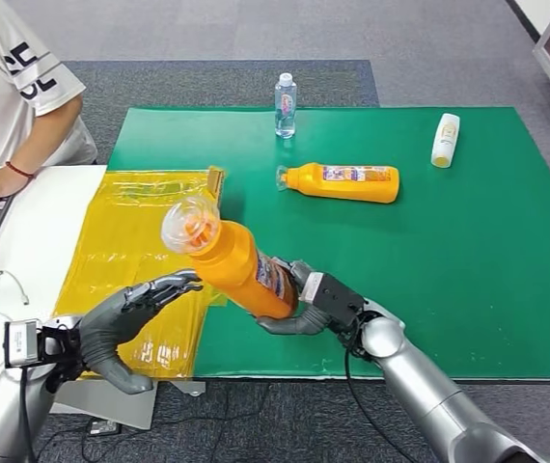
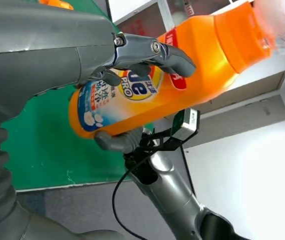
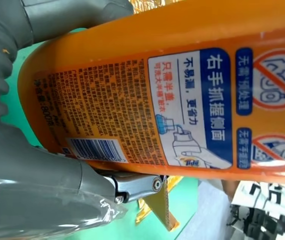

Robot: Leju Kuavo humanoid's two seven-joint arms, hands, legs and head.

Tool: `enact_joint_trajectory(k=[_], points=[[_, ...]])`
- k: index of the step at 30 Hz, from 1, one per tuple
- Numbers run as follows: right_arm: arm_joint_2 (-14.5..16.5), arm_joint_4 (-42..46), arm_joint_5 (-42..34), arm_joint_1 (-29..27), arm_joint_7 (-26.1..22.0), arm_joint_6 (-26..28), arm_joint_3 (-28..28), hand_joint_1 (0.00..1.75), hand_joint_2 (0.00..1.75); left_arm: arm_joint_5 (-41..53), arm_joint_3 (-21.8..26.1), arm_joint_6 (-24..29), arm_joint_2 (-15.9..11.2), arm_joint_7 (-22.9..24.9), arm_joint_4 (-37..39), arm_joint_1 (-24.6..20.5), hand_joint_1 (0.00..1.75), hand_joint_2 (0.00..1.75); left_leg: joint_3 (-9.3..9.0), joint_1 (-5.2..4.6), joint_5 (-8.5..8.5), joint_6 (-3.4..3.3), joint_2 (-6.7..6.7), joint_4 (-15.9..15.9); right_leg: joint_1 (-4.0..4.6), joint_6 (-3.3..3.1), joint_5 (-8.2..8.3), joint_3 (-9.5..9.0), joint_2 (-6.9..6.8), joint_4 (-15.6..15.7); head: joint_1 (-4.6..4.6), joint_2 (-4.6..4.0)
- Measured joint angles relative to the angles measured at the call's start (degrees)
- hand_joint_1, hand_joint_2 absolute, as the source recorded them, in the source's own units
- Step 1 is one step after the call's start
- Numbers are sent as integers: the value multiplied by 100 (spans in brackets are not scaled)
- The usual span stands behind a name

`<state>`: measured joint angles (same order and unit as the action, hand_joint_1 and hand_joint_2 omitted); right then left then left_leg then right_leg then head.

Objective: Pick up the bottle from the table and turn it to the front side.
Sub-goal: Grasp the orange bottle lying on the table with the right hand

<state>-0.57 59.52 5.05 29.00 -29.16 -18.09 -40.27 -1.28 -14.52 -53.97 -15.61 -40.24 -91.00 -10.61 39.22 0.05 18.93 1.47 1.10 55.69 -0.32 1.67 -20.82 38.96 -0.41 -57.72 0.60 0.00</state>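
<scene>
Tilting orange bottle point(image 1: 239, 265), clear cap, printed label, in right hand point(image 1: 303, 301).

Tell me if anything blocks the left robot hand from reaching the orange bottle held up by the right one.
Nothing visible does. The right robot hand grips the orange bottle by its base, tilted above the green mat. The left robot hand is open beside the bottle's neck, with only air between its fingertips and the bottle.

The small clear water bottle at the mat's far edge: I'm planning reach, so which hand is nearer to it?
Right. The right hand grips the orange bottle below the water bottle; the left hand sits farther left.
</scene>
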Motion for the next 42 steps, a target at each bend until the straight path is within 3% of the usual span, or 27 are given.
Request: enact_joint_trajectory(k=[5,10,27,35,42], points=[[-80,-50,-218,-107,-104,192,113,175,175,51,-38,542,-101,0,-131,63,0,175,1,-1,1,-1,0,0,-2,1,0,1,0,1,0,0],[-258,108,-270,-413,-97,373,602,175,175,75,43,1002,-138,0,-314,272,0,175,3,-1,6,0,-1,0,-2,1,-2,0,0,1,-1,0],[-544,857,79,-1055,-19,304,1621,175,175,-1,634,1005,-90,0,-747,712,0,175,4,-1,8,1,0,0,-2,-1,-3,5,0,2,0,0],[-838,1386,424,-1571,-474,133,1827,175,175,161,1151,1360,-21,0,215,498,0,175,11,-1,5,2,-1,0,-1,-1,-1,12,0,2,-1,0],[-982,1656,555,-1898,-597,63,1999,175,175,-194,1626,1268,135,0,1349,153,0,175,15,-1,3,1,0,0,-2,-2,4,19,0,2,-1,0]])
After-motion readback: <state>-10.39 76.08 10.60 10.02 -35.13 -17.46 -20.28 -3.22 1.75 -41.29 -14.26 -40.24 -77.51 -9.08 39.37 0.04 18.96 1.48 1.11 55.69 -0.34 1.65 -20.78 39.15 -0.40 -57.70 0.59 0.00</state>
